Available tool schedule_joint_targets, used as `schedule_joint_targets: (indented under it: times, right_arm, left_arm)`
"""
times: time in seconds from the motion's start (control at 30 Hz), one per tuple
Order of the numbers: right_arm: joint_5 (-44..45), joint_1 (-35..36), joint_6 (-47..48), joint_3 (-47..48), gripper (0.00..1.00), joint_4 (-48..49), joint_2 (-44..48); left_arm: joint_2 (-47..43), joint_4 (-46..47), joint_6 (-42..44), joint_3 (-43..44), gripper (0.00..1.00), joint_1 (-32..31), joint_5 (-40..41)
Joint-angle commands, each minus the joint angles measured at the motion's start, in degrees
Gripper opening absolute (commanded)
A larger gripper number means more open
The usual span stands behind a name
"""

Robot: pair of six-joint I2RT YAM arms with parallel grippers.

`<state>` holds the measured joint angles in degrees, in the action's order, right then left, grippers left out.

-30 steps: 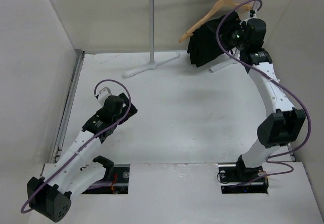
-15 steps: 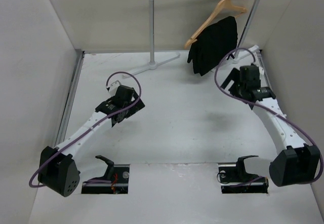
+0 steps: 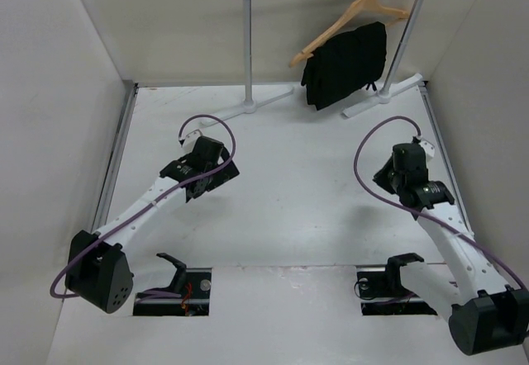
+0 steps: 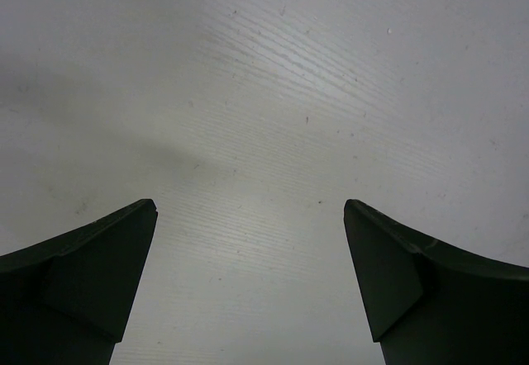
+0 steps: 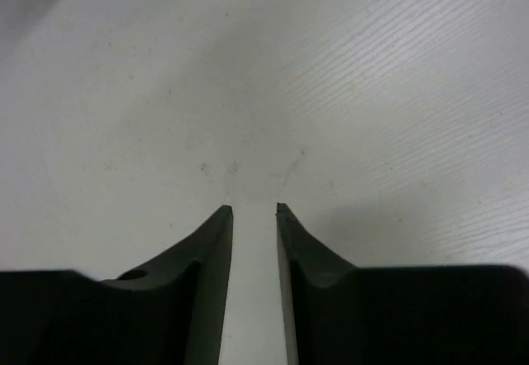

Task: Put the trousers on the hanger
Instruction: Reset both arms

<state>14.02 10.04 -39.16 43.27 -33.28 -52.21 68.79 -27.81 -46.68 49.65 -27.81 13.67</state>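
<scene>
The black trousers point(image 3: 345, 63) hang folded over the crossbar of the tan wooden hanger point(image 3: 347, 18), which hooks on the rail at the back right. Both grippers are far from them. My left gripper point(image 3: 216, 175) hovers over the bare table left of centre, jaws wide open and holding nothing point(image 4: 250, 208). At the right side, my right gripper point(image 3: 390, 180) points down at the table. Its fingers point(image 5: 254, 208) stand almost together with a narrow slit between them and nothing in it.
A grey metal rail stand point(image 3: 248, 43) with white feet stands at the back of the white table point(image 3: 306, 183). Walls close in on the left, back and right. A metal strip point(image 3: 116, 167) runs along the table's left edge.
My right arm has drawn back from the hanger toward the near right, and its jaws have narrowed from wide open to a slit. The left arm has reached slightly further out. The trousers stay hanging.
</scene>
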Motion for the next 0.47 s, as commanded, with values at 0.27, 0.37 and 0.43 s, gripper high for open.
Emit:
schedule_joint_targets:
  times: [0.27,0.37,0.43]
  right_arm:
    - [-2.4,-1.0,-1.9,0.4,0.26,2.5,0.4]
    - [-2.9,-1.0,-1.9,0.3,0.31,3.0,0.6]
    - [-3.5,-1.0,-1.8,0.3,0.36,3.0,0.9]
  left_arm:
    - [-2.2,-0.6,1.1,-0.2,1.0,-0.3,0.6]
    - [-2.0,-0.7,1.1,0.2,1.0,-0.4,0.7]
    - [-2.3,-0.7,1.1,0.3,1.0,-0.5,0.9]
